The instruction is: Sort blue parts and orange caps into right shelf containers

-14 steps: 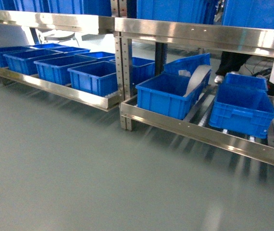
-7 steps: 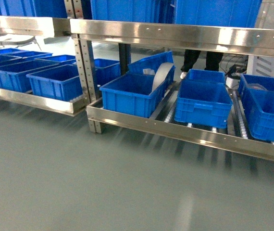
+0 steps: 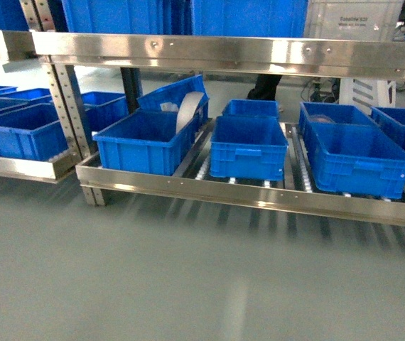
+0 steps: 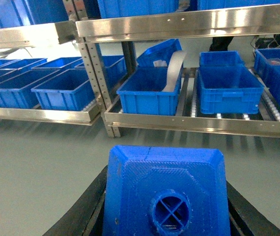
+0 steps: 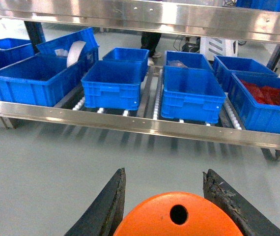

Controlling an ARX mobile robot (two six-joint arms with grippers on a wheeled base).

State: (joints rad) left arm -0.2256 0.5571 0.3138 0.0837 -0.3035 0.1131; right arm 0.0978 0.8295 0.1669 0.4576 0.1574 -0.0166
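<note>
- The shelf (image 3: 245, 195) is sliding leftward across the head view as the robot is swinging right, bringing more crates (image 3: 249, 147) into sight than a second ago.
- The left gripper (image 4: 164, 216) is clamping a blue part (image 4: 165, 189), well short of the shelf.
- The right gripper (image 5: 172, 214) is pinching an orange cap (image 5: 177, 219), facing the shelf.

Glossy steel shelf (image 3: 245, 193), plastic crates (image 3: 249, 149)
</note>
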